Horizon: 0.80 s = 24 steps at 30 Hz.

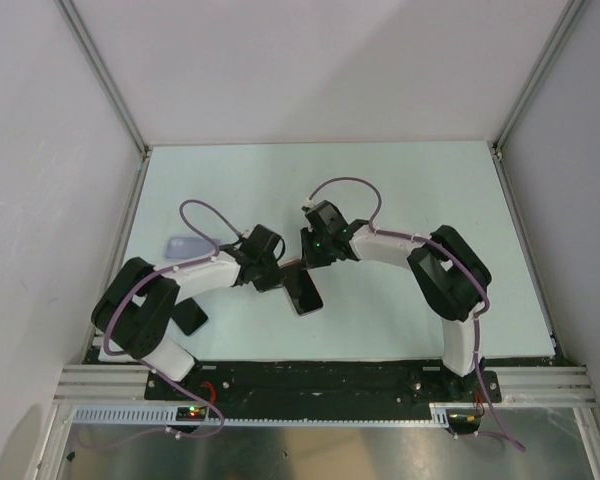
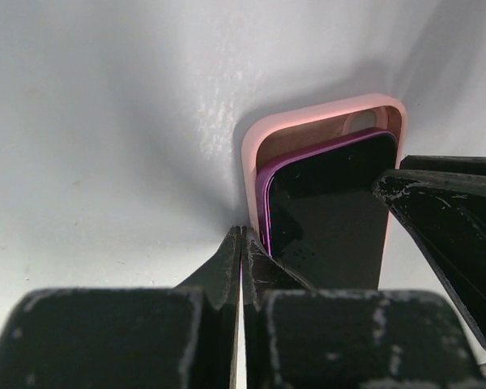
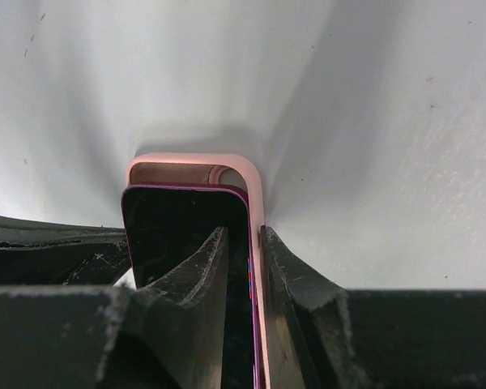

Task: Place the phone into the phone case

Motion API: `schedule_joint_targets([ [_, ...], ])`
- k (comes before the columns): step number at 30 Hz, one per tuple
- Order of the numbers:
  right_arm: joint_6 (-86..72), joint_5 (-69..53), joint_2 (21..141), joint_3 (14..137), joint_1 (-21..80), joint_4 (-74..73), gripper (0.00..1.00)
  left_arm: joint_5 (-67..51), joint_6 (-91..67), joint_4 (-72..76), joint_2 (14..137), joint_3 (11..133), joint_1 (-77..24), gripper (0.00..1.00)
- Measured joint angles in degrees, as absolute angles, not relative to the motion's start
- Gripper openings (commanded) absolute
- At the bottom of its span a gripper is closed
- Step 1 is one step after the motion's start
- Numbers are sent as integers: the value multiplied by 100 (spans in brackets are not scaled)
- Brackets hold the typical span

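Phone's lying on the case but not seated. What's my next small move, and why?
Probably slide the phone toward the far end of the case: the camera cutout lies uncovered beyond the phone's top edge, and the right hand straddles the case's wall.

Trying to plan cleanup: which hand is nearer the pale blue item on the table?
Left. The left hand is at the case's near edge, with the item off to its left; the right hand is at the case's opposite edge, farther away.
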<state>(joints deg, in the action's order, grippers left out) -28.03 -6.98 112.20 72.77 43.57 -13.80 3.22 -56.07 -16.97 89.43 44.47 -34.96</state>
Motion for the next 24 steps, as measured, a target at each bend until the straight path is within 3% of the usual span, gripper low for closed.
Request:
schedule_joint_targets([
  [16, -2635, -469, 11502, 7725, 4392, -1540, 23, 434, -5666, -1573, 8917, 4410, -3581, 0],
  [24, -2167, -296, 11915, 8344, 4615, -1634, 24, 803, -5714, -1503, 7782, 3833, -3603, 3],
])
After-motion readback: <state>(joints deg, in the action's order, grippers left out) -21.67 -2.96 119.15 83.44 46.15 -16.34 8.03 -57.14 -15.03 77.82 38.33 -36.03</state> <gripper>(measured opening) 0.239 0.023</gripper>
